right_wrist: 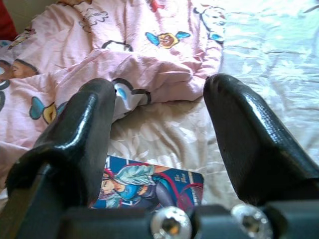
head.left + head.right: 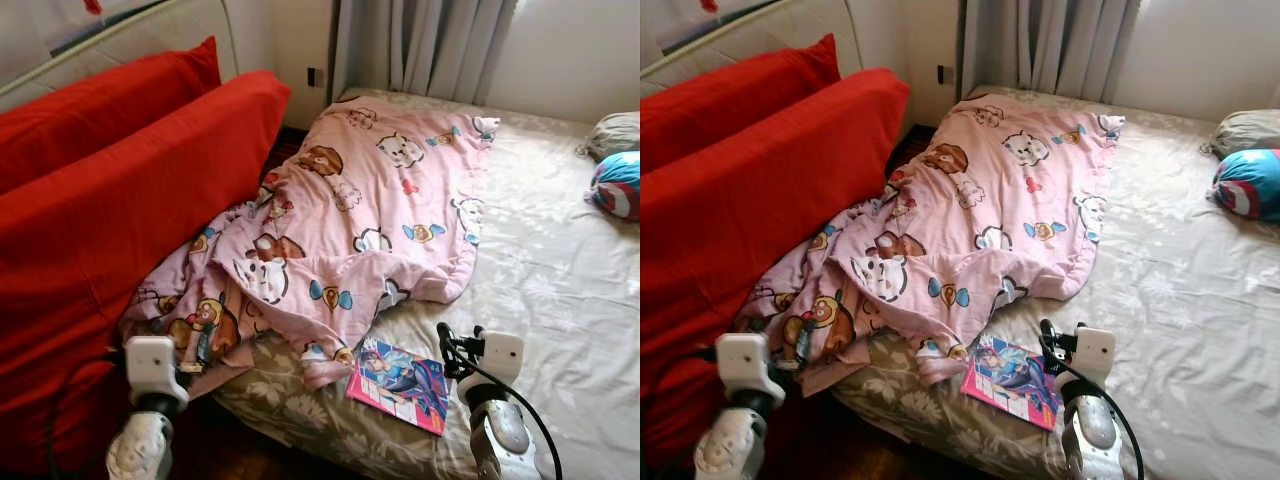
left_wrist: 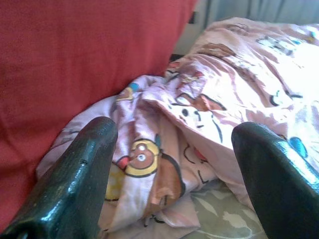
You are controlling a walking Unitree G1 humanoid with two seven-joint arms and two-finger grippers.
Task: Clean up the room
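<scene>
Pink cartoon blanket [image 2: 340, 220] is crumpled across the bed [image 2: 560, 280], spilling over the edge by the red cushions [image 2: 120, 200]. A comic book [image 2: 400, 384] (bright cover) lies near it. Left pincer [image 3: 172, 164] and right pincer [image 1: 159, 134] both spread, holding nothing.

Both arms held low at bottom of frame: left gripper [image 3: 174, 164] spread wide, right gripper [image 1: 159, 134] likewise parted, nothing gripped.
</scene>
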